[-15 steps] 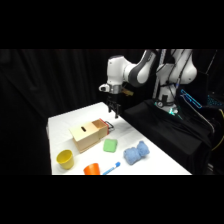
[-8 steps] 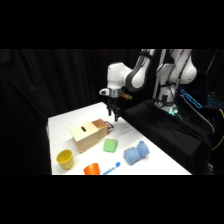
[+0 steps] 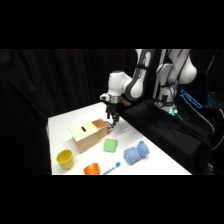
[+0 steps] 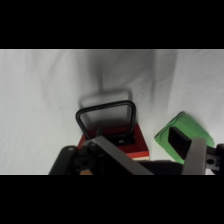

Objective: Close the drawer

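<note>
White arm [image 3: 131,84] reaches from upper right, gripper [image 3: 112,120] down at right end of tan box [image 3: 89,134], mid-frame on white table [image 3: 65,120]. Green block [image 3: 110,145] just right of box. Yellow cup [image 3: 65,158] lower left. Orange cup [image 3: 91,169], blue object [image 3: 136,153] along bottom.

end effector [image 3: 112,121] | lowered, shifted toward drawer [image 3: 101,124] front | handle [image 4: 106,118] below it
</note>
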